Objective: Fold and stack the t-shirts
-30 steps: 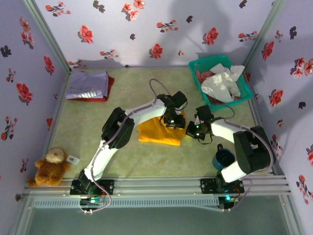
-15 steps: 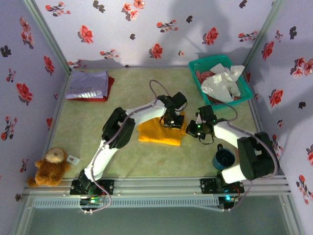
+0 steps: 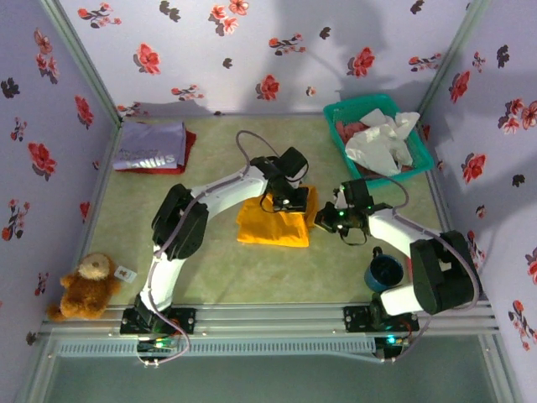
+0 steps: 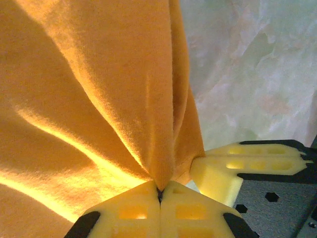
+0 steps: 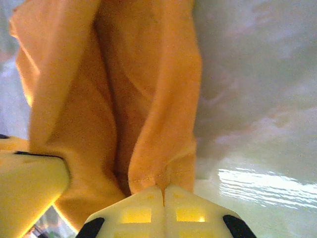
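Orange-yellow t-shirt (image 3: 270, 227), centre of the top view: the left gripper (image 4: 159, 191) is clamped tight on a bunched fold at its right edge, and the right gripper (image 5: 163, 190) pinches the hem just beside it. Both should probably lift evenly, keeping that edge taut. The folded lavender t-shirt (image 3: 151, 147) lies upper left.

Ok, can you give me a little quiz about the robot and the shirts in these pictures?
1. True or false: the left gripper and the right gripper both pinch the orange shirt.
2. Where is the white shirt? A on the teddy bear, B in the green basket, C in the blue mug.
3. Fill in: the lavender shirt lies on a ___ shirt.
Key: 1 true; 2 B; 3 red shirt.
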`<state>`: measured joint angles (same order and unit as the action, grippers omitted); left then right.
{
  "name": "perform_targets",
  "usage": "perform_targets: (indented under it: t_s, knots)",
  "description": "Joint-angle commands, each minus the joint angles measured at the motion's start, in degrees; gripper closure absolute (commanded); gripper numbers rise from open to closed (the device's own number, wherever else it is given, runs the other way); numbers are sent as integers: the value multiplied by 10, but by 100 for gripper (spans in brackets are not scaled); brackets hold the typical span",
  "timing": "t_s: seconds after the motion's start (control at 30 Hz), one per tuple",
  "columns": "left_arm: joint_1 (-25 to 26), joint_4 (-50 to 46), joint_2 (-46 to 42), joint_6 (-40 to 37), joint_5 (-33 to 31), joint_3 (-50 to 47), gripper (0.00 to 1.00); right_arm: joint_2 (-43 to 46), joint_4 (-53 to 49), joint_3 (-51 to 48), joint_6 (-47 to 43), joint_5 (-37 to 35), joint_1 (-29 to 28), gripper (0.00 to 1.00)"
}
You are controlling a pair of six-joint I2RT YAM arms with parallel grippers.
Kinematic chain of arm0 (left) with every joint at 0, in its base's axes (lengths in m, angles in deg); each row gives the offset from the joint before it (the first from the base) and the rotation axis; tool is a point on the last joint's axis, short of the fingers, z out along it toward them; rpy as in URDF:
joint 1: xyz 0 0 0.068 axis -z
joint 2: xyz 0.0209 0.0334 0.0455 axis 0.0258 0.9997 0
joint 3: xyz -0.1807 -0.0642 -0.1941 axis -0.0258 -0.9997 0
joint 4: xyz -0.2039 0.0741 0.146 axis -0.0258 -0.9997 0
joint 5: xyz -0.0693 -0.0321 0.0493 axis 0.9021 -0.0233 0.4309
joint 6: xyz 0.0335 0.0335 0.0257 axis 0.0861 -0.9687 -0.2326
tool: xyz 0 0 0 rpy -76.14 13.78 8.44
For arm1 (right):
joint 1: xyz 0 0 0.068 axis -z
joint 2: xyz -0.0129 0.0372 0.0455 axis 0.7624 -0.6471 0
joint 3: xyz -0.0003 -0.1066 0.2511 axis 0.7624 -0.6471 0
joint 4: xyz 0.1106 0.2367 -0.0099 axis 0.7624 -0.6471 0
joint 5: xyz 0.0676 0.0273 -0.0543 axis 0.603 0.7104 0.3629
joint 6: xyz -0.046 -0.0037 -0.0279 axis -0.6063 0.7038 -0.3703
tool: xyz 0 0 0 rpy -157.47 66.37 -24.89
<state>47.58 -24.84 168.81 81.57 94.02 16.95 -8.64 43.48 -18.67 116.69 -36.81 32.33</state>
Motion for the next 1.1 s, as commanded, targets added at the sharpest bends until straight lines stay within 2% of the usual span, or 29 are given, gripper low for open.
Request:
perform_targets:
  t_s: [0.0,0.43,0.63,0.77,0.93,1.07]
  knots:
    - [-5,21,-18,16,31,-13,95,-17,62,-3,32,45,5,100]
    - [-5,31,-27,32,41,4,95,-127,287,-33,134,140,11,100]
    - [-5,30,-31,34,43,9,95,-123,266,-28,119,151,11,100]
    - [-5,30,-31,35,43,12,95,-155,261,-26,104,163,11,100]
    - [-5,33,-30,38,44,8,95,-214,263,-18,91,146,12,100]
    - [-5,43,-30,42,47,-9,95,-224,257,-21,87,127,12,100]
